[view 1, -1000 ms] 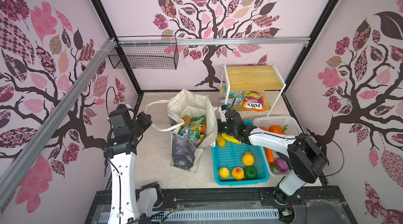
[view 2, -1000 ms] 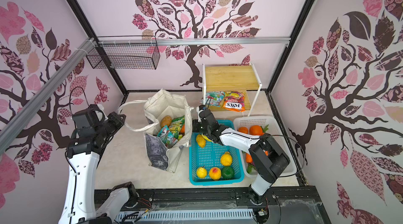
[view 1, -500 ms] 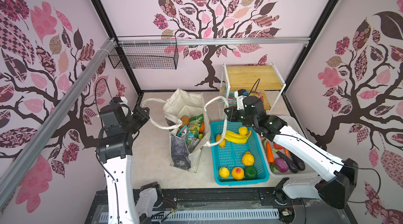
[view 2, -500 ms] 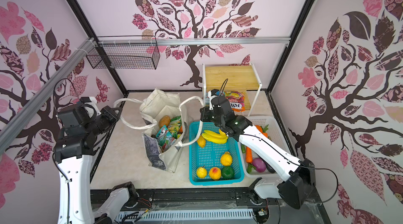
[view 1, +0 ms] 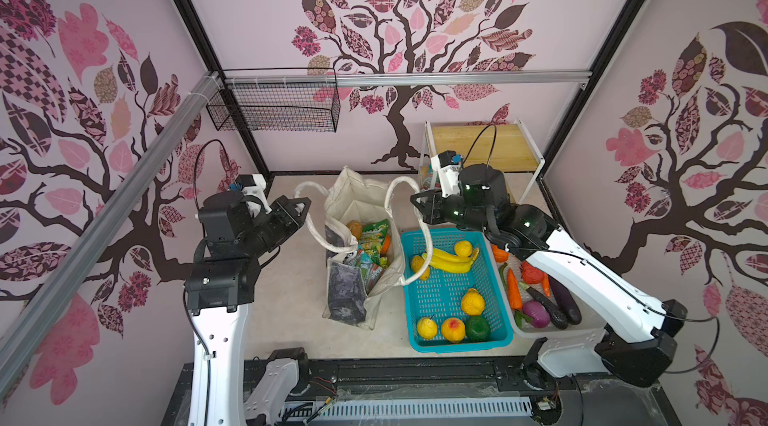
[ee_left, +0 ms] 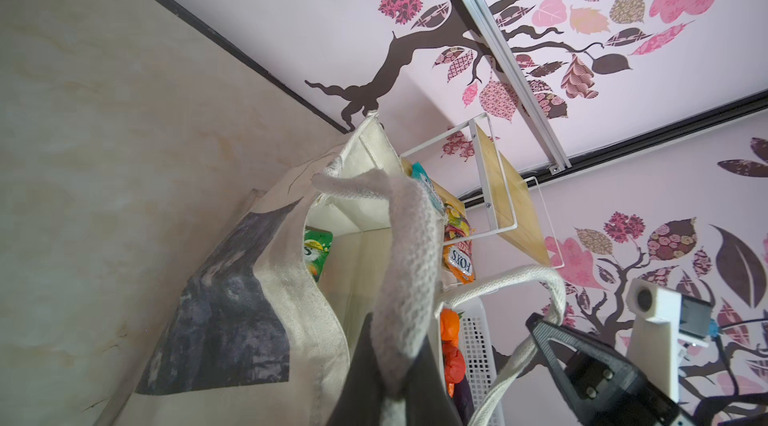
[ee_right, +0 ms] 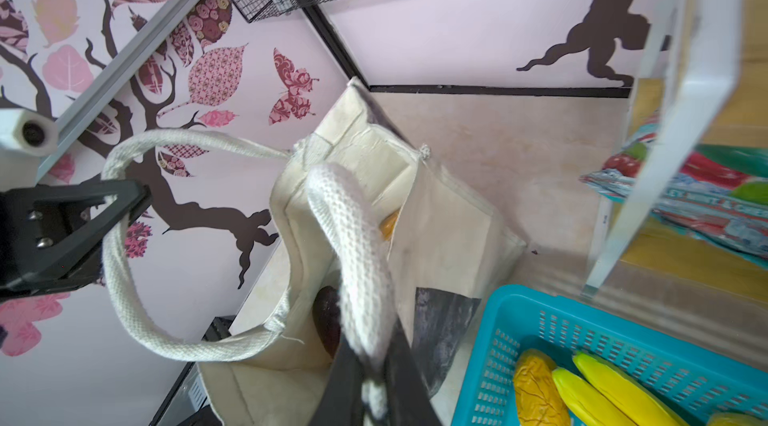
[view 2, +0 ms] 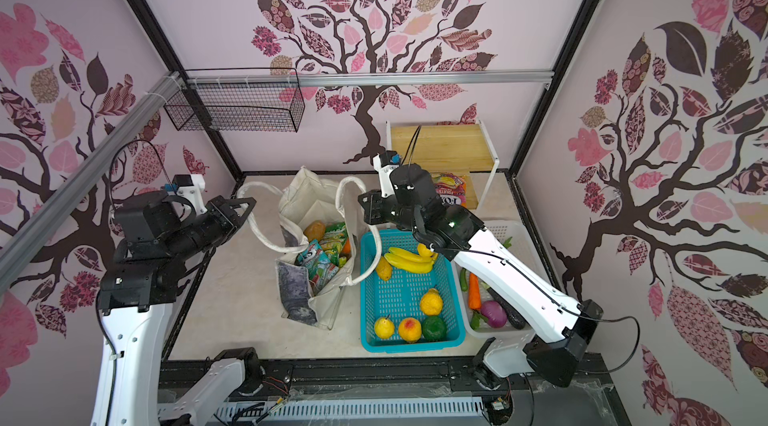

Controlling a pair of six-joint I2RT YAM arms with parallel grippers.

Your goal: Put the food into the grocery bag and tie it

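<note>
Since the left gripper [view 1: 304, 207] is clamped shut on the left cream strap handle [view 1: 314, 235] and the right gripper [view 1: 417, 200] on the right cream strap handle [view 1: 427, 243] of the off-white canvas grocery bag [view 1: 357, 199], which stands filled just beside the teal plastic basket [view 1: 455, 347], I'd cross both straps slowly so nothing topples.

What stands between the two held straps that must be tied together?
Nothing visible does. The left gripper pinches one strap, the right gripper the other strap; only air above the open grocery bag lies between.
</note>
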